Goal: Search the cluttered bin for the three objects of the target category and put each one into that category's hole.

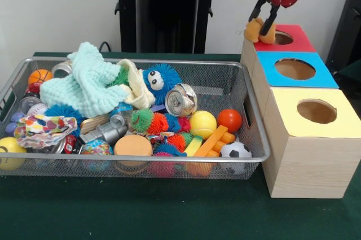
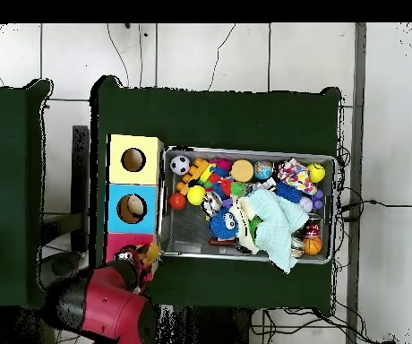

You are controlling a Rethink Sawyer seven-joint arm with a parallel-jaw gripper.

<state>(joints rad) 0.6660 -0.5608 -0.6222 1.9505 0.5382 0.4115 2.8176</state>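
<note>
My gripper (image 1: 263,23) hangs at the top right, open at a tan-orange soft toy (image 1: 255,30). The toy rests on the left edge of the red-topped box (image 1: 300,41), a little left of the hole (image 1: 282,38). In the overhead view the gripper (image 2: 141,260) and toy (image 2: 150,253) sit over the red top (image 2: 118,241), and the arm hides the hole. The bin (image 1: 17,76) fills the left and middle, piled with toys; it also shows in the overhead view (image 2: 250,150).
A blue-topped box (image 1: 324,75) and a yellow-topped box (image 1: 293,121) stand in a row with the red one, right of the bin. In the bin lie a mint cloth (image 1: 84,84), a blue fuzzy toy (image 1: 161,81), a crushed can (image 1: 181,99) and several balls.
</note>
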